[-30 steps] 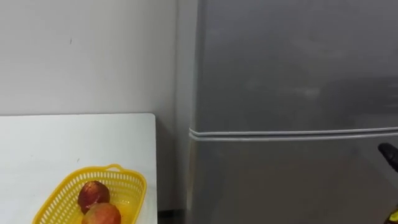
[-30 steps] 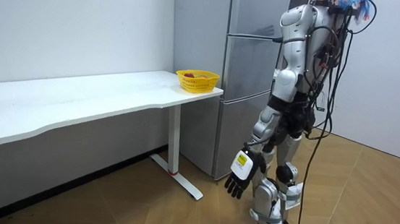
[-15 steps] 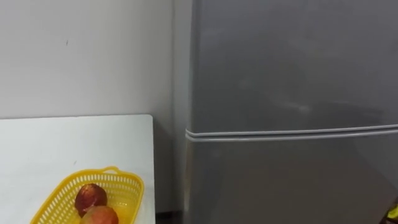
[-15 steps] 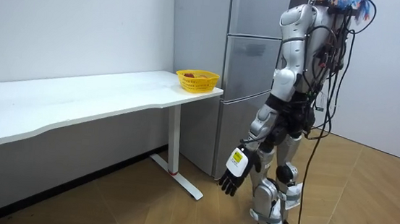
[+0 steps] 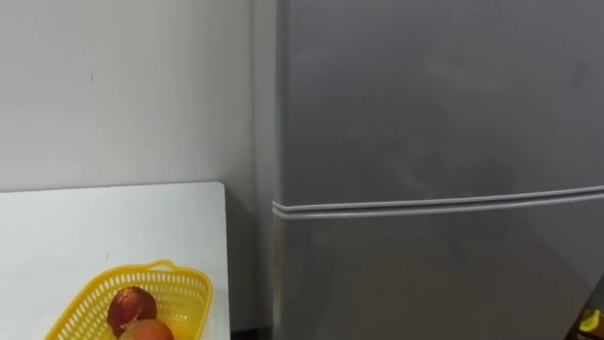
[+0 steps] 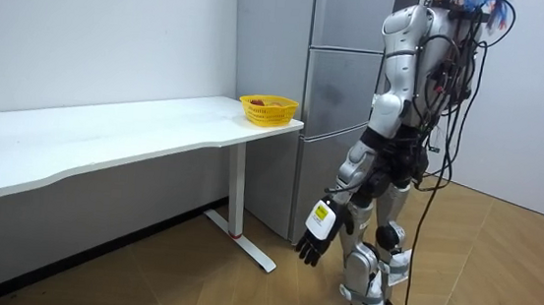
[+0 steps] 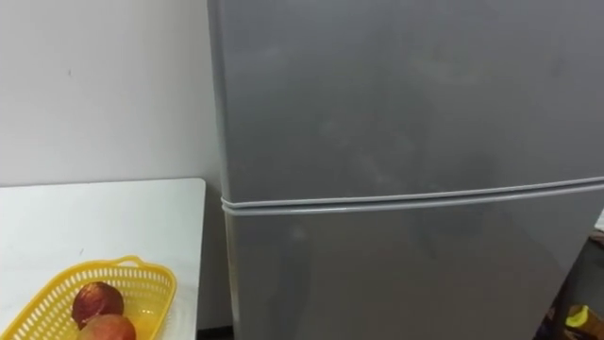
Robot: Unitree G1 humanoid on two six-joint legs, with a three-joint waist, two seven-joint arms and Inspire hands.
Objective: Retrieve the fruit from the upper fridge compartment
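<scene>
White table (image 5: 104, 222) bears one yellow basket (image 5: 185, 280), two fruits (image 5: 131, 307); one fridge (image 5: 434, 113), shut.

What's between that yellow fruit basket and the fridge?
Nothing. The left eye view shows a bare strip of white table past the yellow basket, then a narrow gap before the fridge.

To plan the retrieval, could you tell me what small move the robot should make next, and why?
Probably lift the left robot hand toward the upper fridge door: that door looks shut, and the hand hangs open and empty beside its thigh, well below the seam.
</scene>
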